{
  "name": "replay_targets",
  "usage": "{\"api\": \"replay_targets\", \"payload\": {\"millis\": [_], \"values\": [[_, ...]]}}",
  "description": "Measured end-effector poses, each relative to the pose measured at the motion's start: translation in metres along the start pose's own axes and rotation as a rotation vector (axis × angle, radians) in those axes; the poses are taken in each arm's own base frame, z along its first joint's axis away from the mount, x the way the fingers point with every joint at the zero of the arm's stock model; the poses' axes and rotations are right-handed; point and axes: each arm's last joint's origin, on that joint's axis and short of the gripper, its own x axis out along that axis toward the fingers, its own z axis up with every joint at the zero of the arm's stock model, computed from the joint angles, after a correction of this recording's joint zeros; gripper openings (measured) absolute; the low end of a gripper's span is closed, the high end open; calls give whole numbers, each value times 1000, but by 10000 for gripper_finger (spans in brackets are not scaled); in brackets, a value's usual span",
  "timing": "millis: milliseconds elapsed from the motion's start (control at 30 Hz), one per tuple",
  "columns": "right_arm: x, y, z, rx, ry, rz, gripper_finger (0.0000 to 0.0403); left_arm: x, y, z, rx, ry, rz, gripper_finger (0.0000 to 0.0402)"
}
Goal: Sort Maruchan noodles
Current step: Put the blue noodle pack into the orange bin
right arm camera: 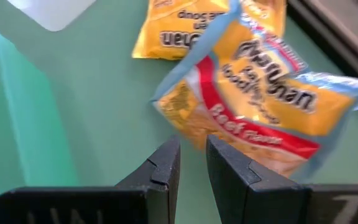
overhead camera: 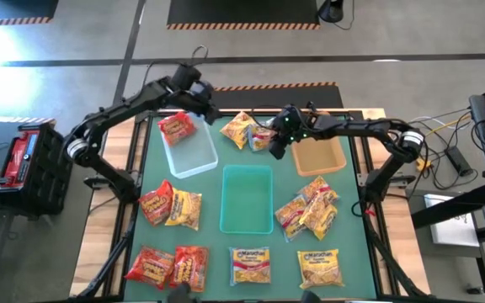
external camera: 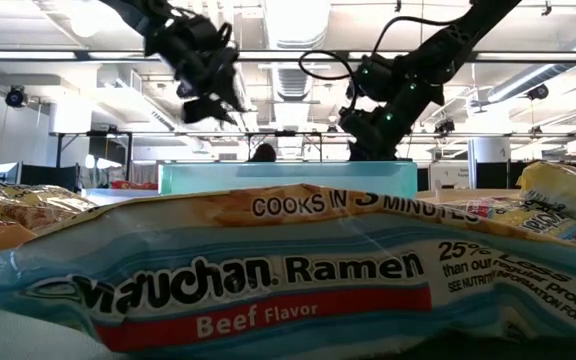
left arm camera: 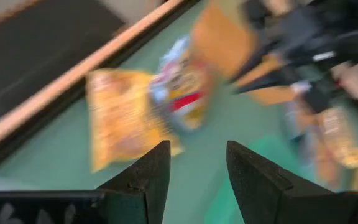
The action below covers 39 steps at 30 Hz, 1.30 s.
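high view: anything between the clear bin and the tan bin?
Yes: two yellow crinkly ramen packets lie between the clear rectangular plastic bin and tan rectangular bin; right tool there too.

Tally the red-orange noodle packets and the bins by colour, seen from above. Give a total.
Red-orange packets: 4
Clear bin: 1
Teal bin: 1
Tan bin: 1
Total: 7
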Motion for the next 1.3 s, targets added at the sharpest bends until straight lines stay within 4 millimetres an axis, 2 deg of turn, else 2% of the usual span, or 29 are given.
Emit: {"api": "replay_targets", "payload": {"millis": [200,333,467,667,800,900,1033,1300], "values": [[-2,-17,0,-57,2,-142,68,45,-33,-16,-8,-31,-17,139],[-3,-23,0,-103,7,-168,68,69,-48,-22,-2,-65,-8,139],[7,-25,-4,-117,31,-183,68,94,-52,-29,-26,-63,31,135],[35,-30,-19,-75,110,-184,68,130,-49,-44,-56,-1,61,121],[41,-29,-22,-30,126,-157,68,144,-43,-50,-73,17,101,113],[41,-22,-21,-8,118,-71,68,151,-40,-54,-81,31,118,108],[39,-12,-18,0,95,6,68,156,-38,-56,-82,34,137,103],[26,-2,-10,-15,51,19,68,169,-39,-67,-112,78,138,102]]}}
